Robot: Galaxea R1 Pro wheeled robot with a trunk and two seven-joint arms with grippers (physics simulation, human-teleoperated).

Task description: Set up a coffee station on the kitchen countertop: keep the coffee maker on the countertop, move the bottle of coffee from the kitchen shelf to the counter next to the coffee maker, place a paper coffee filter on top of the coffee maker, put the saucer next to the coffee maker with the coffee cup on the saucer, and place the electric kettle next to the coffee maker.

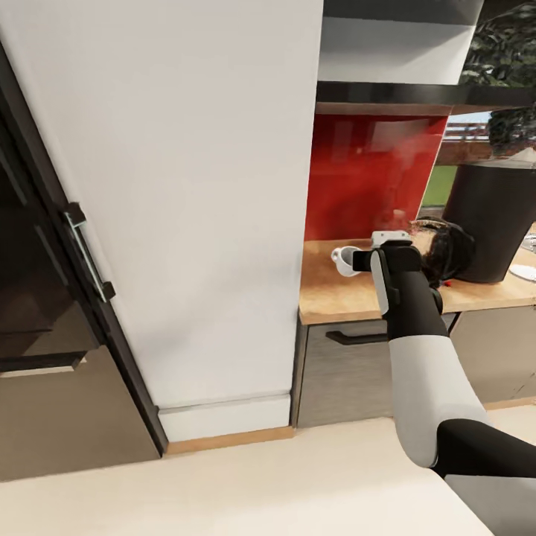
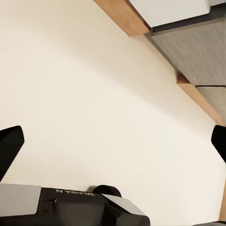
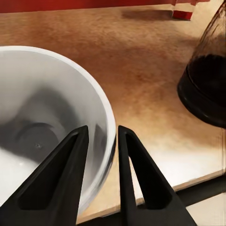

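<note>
My right gripper [image 1: 362, 260] reaches over the wooden countertop [image 1: 335, 294] and is shut on the rim of a white coffee cup [image 1: 344, 260]. In the right wrist view one finger is inside the coffee cup [image 3: 42, 117] and the other outside its wall, with the right gripper [image 3: 101, 134] pinching the rim. The glass electric kettle with a dark base stands close beside the cup, just beyond my wrist. My left gripper [image 2: 113, 141] is open, hanging over the cream floor [image 2: 103, 94].
A tall white cabinet side [image 1: 193, 186] rises left of the counter, with a dark oven front [image 1: 37, 260] further left. The big black coffee maker [image 1: 491, 223] stands beside the electric kettle. A red backsplash [image 1: 365, 179] backs the counter; drawers [image 1: 350, 357] sit below. A flat white piece [image 1: 525, 272] lies at the right edge.
</note>
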